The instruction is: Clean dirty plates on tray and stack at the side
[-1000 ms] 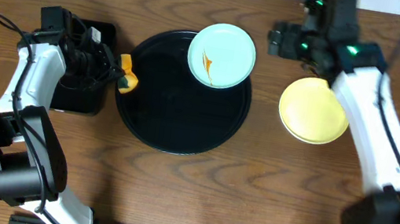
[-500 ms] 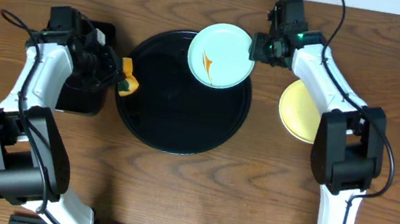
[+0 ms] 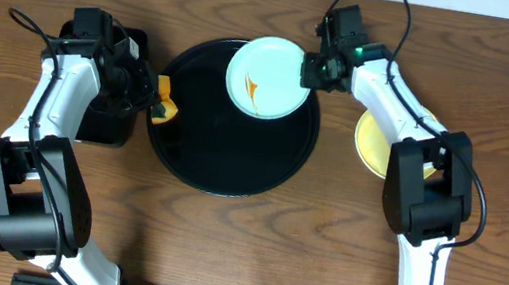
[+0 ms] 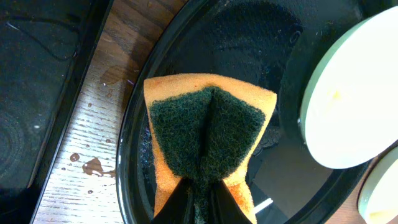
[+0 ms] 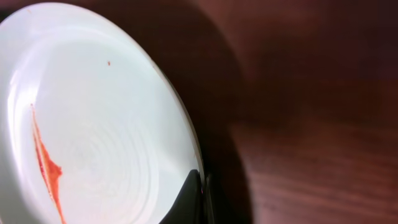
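Note:
A pale blue-green plate (image 3: 266, 77) with an orange sauce smear (image 3: 250, 89) lies over the far right part of the round black tray (image 3: 221, 163). My right gripper (image 3: 311, 68) is shut on its right rim. In the right wrist view the black fingers (image 5: 194, 196) pinch the plate's (image 5: 93, 118) edge. A pale yellow plate (image 3: 374, 142) rests on the wood right of the tray, partly under my right arm. My left gripper (image 3: 150, 95) is shut on an orange sponge (image 3: 165, 105) with a green scouring face (image 4: 208, 134), at the tray's left rim (image 4: 132, 155).
A smaller rectangular black tray (image 3: 96, 117) lies left of the round one, under my left arm. Water drops (image 4: 93, 165) wet the wood between the two trays. Bare wooden tabletop lies in front of the tray.
My right gripper has swung in from the right and shut on the blue-green plate's rim. The plate has shifted a little to the left. The left gripper still holds the sponge in place.

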